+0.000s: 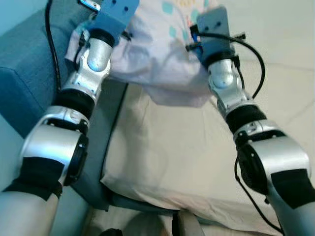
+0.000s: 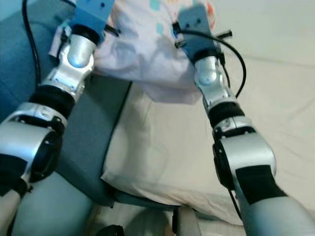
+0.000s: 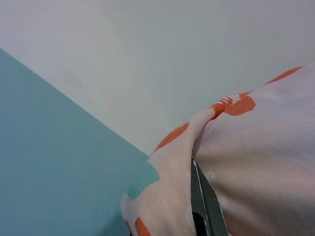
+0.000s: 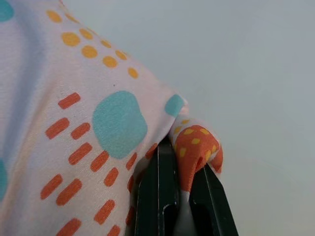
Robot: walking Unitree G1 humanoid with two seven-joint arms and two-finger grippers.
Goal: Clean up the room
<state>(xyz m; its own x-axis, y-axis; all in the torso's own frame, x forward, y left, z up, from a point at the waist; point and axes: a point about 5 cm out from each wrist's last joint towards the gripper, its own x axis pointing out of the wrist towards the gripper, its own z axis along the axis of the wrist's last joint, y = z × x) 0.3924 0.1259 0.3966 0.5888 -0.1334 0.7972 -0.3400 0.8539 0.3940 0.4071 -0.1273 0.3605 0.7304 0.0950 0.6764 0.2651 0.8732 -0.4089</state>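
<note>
Evidently both my end effectors pinch the patterned cloth [image 1: 152, 49] above the sofa cushion: right end effector [image 4: 179, 169] clamps a fold, left end effector [image 3: 199, 196] likewise; it looks light and limp, best held by its edges.

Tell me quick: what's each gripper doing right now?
Left gripper: shut on the patterned cloth, which is folded around its fingers.
Right gripper: shut on a bunched edge of the same cloth, held up above the cushion.

Cloth [image 1: 157, 54] hanging between both raised arms, above cushion [image 1: 182, 152]; sofa arm [image 1: 29, 73] left of cushion
</note>
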